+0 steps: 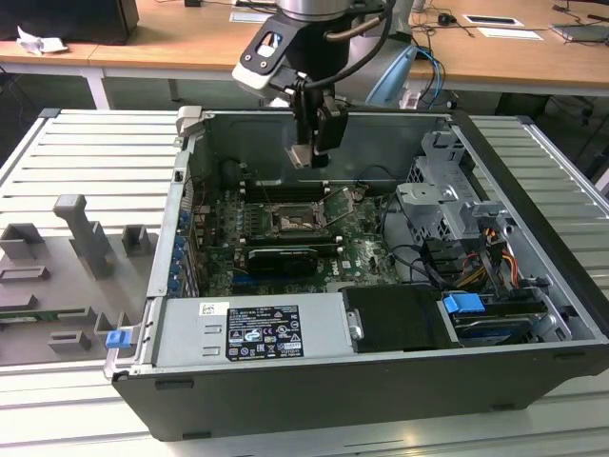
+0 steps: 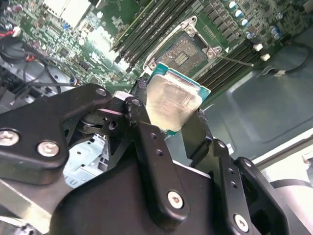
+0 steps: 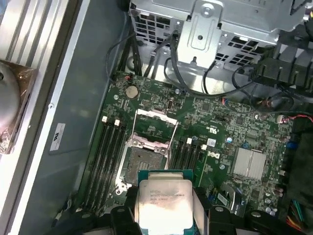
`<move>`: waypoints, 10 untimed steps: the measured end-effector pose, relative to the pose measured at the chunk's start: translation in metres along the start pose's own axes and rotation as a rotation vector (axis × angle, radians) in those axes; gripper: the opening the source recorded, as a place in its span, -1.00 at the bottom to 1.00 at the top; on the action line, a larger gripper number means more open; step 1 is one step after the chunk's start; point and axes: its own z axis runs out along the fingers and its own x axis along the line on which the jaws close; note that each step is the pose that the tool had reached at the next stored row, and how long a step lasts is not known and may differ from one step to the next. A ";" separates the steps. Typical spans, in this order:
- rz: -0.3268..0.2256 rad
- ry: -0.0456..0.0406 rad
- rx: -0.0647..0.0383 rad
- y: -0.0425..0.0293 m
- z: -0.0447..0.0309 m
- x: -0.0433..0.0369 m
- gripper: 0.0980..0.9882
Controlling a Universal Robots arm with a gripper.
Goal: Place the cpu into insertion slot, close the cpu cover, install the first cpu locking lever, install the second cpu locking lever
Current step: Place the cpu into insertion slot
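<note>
My gripper [image 1: 303, 157] hangs inside the open computer case, above the green circuit board, and is shut on the cpu [image 1: 301, 153]. In both wrist views the cpu [image 2: 171, 103] [image 3: 164, 201] is a pale silver square on a green base, pinched at two opposite edges by black fingers [image 2: 144, 122]. The insertion slot [image 1: 290, 221] [image 2: 188, 51] [image 3: 141, 160] lies below it, its dark centre bare inside a silvery rim. The cpu cover [image 3: 155, 125] stands swung open on the slot's right side in the exterior view. A thin wire lever [image 2: 235, 60] sticks out beside the slot.
Long black memory slots [image 3: 108, 147] flank the socket on both sides. A metal drive cage [image 1: 447, 205] with cables fills the exterior view's right of the case, and a power supply [image 1: 252, 328] sits along the front. Grey fixtures [image 1: 81, 238] stand on the table at the left.
</note>
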 end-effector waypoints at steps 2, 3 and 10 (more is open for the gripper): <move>0.033 -0.0029 -0.001 0.0000 0.0007 0.0000 -0.03; 0.045 -0.0039 -0.001 -0.0001 0.0010 0.0000 -0.03; 0.134 -0.0113 -0.002 -0.0008 0.0092 -0.0001 -0.03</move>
